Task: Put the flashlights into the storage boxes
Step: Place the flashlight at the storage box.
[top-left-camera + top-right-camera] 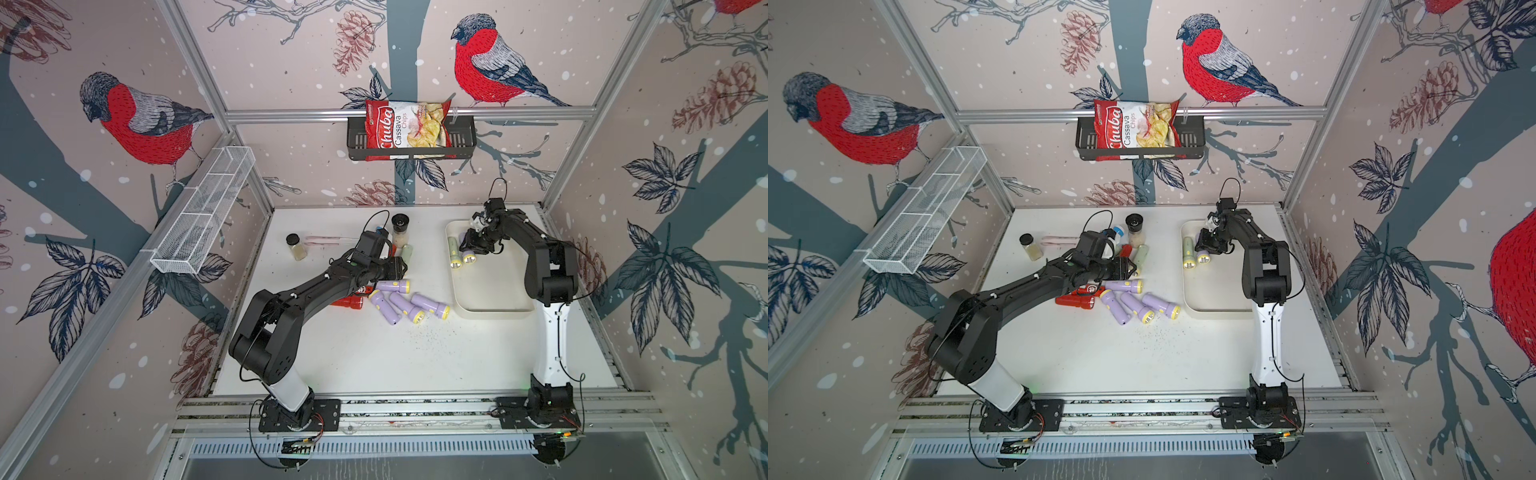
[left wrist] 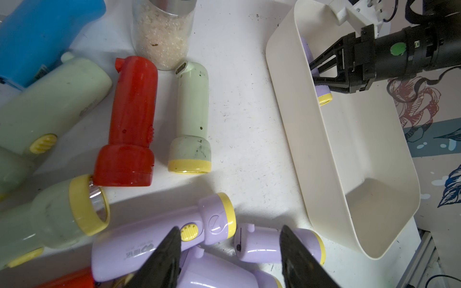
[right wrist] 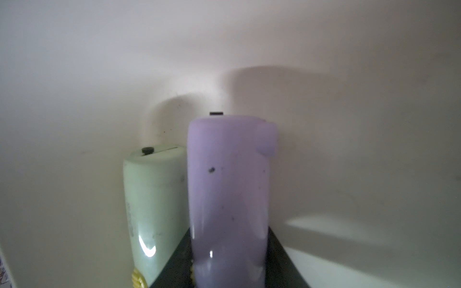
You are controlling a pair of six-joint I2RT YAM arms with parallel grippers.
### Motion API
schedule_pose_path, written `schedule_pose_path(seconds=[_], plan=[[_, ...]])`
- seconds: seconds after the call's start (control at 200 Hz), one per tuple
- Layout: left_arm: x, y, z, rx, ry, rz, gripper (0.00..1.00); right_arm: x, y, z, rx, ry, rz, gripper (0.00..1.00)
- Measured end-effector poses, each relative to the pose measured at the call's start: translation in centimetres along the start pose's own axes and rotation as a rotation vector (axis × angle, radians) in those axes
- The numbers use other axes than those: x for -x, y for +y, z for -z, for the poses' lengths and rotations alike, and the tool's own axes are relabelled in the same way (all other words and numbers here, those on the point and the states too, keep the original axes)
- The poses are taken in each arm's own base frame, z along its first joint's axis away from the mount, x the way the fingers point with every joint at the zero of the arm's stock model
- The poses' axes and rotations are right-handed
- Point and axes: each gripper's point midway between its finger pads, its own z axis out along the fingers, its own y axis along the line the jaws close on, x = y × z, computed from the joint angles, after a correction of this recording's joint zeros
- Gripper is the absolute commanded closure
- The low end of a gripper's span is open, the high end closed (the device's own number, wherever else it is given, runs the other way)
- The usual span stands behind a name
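Observation:
The cream-white storage box (image 1: 490, 308) (image 1: 1217, 313) (image 2: 311, 139) lies at the right rear of the table. Inside its far left corner my right gripper (image 1: 470, 247) (image 1: 1204, 248) (image 2: 313, 72) (image 3: 228, 251) is letting go of a lilac flashlight (image 1: 468, 257) (image 3: 228, 187). That flashlight lies beside a pale green one (image 1: 454, 253) (image 3: 154, 199). My left gripper (image 1: 401, 268) (image 1: 1129, 268) (image 2: 232, 239) hangs open just above several lilac flashlights (image 1: 405, 307) (image 2: 262, 245) on the table, gripping nothing. Red (image 1: 351, 302) (image 2: 129, 119), pale green (image 2: 192, 112) and blue (image 2: 45, 37) flashlights lie around it.
Two clear spice jars (image 1: 296, 246) (image 1: 400, 230) stand behind the loose flashlights, and one (image 2: 163, 35) is close to the red one. A white wire basket (image 1: 203, 212) hangs on the left wall. A black wall basket (image 1: 463, 139) holds a chips bag.

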Motion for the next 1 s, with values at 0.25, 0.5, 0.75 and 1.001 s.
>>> schedule_pose_path(seconds=[0.25, 0.5, 0.75, 1.001], plan=[[-0.1, 0.1, 0.0, 0.002, 0.002, 0.001, 0.37, -0.5, 0.4, -0.2, -0.001, 0.017, 0.002, 0.48], [0.0, 0.0, 0.2, 0.002, -0.002, 0.000, 0.37, -0.3, 1.0, 1.5, -0.020, 0.000, 0.012, 0.41], [0.6, -0.5, 1.6, -0.001, -0.026, -0.011, 0.38, 1.1, 2.6, 6.6, -0.071, -0.100, 0.053, 0.39], [0.2, -0.7, 4.0, 0.023, -0.065, -0.025, 0.38, -1.9, 7.9, 11.1, -0.125, -0.161, 0.171, 0.39]])
